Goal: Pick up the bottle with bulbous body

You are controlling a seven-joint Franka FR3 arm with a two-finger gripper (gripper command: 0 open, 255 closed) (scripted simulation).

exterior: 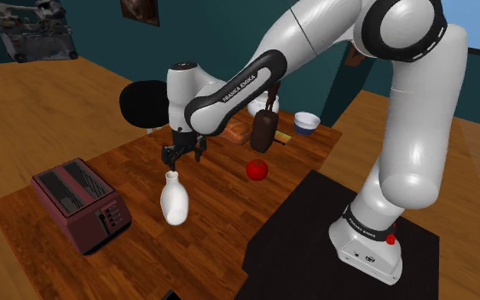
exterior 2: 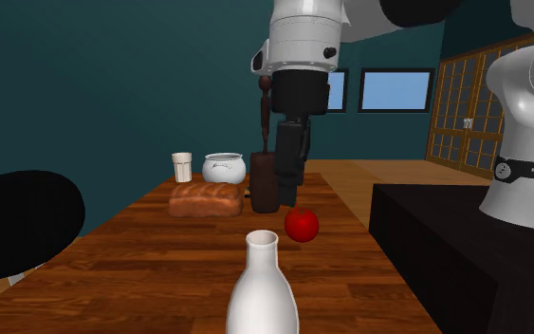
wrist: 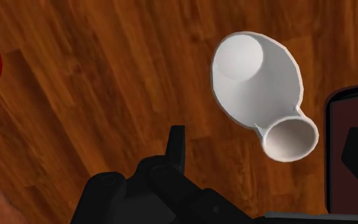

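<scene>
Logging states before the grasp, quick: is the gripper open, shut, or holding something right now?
Gripper: open, holding nothing. Its fingers stand apart just above the neck of the white bottle.

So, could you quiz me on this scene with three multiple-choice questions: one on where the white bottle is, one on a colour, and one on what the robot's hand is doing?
1. The bottle stands:
A) on the table beside the toaster
B) on top of the toaster
C) under the table

2. The apple is:
A) green
B) yellow
C) red

3. The gripper is:
A) clasping the bottle
B) open above the bottle
C) holding the apple

Answers:
1 A: the bottle stands upright on the wood, next to the toaster.
2 C: the apple shows plain red.
3 B: the gripper hangs over the bottle's mouth with its fingers apart, touching nothing.
</scene>
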